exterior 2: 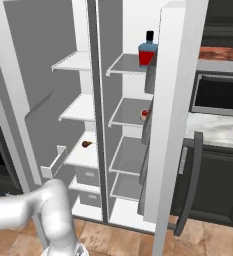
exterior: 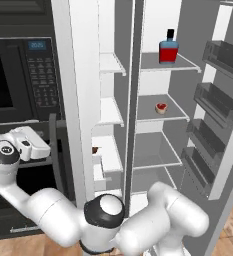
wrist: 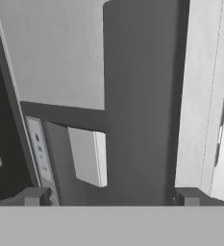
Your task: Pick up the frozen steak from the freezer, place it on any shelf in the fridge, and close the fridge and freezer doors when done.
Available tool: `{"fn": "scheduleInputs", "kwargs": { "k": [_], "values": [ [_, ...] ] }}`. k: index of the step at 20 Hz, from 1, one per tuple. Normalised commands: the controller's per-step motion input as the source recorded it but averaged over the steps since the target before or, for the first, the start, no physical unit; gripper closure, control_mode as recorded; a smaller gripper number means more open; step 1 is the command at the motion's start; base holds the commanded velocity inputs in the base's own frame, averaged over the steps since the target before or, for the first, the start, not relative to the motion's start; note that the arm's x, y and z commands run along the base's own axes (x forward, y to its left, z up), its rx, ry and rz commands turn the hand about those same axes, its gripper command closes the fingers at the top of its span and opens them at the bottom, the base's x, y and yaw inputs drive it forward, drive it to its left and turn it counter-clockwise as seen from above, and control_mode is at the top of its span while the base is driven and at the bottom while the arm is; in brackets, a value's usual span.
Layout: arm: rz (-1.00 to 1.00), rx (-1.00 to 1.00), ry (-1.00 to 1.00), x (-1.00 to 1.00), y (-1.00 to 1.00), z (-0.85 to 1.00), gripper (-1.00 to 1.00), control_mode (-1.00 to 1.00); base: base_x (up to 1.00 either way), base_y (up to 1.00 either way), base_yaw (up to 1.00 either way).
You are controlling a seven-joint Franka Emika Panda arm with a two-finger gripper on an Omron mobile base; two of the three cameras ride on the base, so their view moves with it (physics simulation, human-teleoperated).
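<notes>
With both doors swung open, small red frozen steak (exterior 2: 87, 144) sits on fridge shelf (exterior 2: 83, 156). White hand (exterior: 33, 145) hangs left by the black microwave (exterior: 18, 80), fingers spread, empty, probably lining up its reach.

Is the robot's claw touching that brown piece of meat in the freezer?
Apart. In the left base view the gripper hangs by the microwave, with the freezer door's edge between it and the meat.

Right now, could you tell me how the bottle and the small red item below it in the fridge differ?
The bottle is tall, blue-topped with a red lower half and dark cap; the small red item is low and squat. The bottle stands on a higher shelf, the item one shelf down. Both sit on fridge shelves behind open doors.
</notes>
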Motion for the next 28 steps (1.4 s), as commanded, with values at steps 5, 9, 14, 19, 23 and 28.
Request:
{"fn": "scheduleInputs", "kwargs": {
  "k": [5, 9, 14, 19, 23, 28],
  "values": [
    [0.0, 0.0, 0.0, 0.05, -0.57, 0.0, -1.0, -1.0, 0.0, 0.0, 0.0],
    [0.01, 0.0, 0.0, 0.09, -0.76, 0.0, -1.0, -1.0, 0.0, 0.0, 0.0],
    [0.02, 0.0, -0.03, 0.37, -0.69, 0.0, -1.0, -1.0, 0.0, 0.0, 0.0],
    [0.08, 0.0, -0.1, 0.43, -0.78, 0.0, -1.0, -1.0, 0.0, 0.0, 0.0],
    [0.08, 0.0, -0.08, 0.52, -0.78, 0.0, -1.0, -1.0, 0.0, 0.0, 0.0],
    [0.06, 0.0, -0.04, 0.63, -0.7, 0.0, -1.0, -1.0, 0.0, 0.0, 0.0]
  ]
}}
